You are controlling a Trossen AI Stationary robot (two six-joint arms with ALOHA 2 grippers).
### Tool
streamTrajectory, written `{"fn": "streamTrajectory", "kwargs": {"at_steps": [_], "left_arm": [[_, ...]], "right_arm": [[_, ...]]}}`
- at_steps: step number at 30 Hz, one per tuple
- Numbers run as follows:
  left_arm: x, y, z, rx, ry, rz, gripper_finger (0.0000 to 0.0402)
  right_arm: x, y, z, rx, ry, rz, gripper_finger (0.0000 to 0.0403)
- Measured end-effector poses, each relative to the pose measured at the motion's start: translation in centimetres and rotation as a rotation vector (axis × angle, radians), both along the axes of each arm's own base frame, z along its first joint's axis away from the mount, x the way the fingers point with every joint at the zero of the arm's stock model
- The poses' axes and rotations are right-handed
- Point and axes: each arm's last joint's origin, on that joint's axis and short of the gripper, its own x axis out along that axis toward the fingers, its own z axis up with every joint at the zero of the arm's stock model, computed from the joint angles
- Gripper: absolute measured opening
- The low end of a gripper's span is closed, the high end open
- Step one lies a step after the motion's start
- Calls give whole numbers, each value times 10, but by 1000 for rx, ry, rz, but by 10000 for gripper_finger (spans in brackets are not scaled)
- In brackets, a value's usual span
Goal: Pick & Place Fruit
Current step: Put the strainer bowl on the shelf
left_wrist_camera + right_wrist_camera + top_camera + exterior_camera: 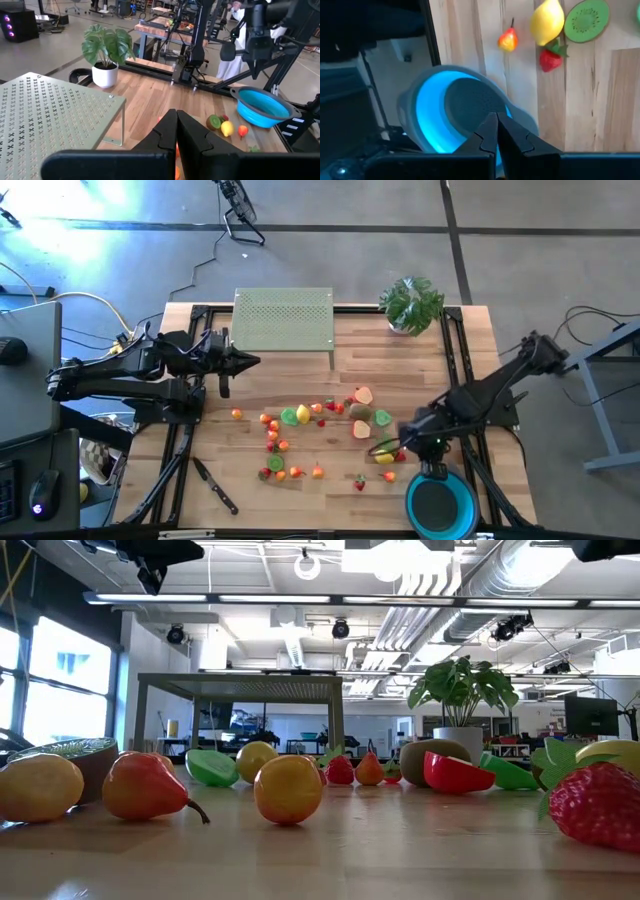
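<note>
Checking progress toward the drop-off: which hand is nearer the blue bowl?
Right. The right hand, shut and empty, hovers just over the blue bowl. The left hand, also shut, sits across the table beside the green rack.

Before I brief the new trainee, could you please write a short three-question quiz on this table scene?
1. True or false: the blue bowl already holds fruit.
2. Which gripper is nearer the bowl? A) left gripper B) right gripper
3. Fill in: the potted plant stands at the table's far ____ corner, seen from above.

Key
1. False: both the overhead and right wrist views show its inside bare, while the fruit lies scattered on the wood.
2. B: it hangs shut just by the bowl; the left one, also shut, waits beside the green perforated shelf.
3. Right.
</note>
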Motion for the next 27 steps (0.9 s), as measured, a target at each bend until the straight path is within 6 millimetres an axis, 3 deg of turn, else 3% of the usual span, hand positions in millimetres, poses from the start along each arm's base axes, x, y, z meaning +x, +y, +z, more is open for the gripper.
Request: {"fn": "streamTrajectory", "kwargs": {"at_steps": [15, 19, 27], "left_arm": [[0, 0, 0, 0, 0, 0, 6], [0, 0, 0, 0, 0, 0, 6], [0, 0, 0, -1, 5, 0, 6]], "right_arm": [[4, 22, -23, -138, 30, 107, 10], [8, 25, -30, -145, 56, 108, 55], [11, 34, -43, -187, 83, 134, 201]]}}
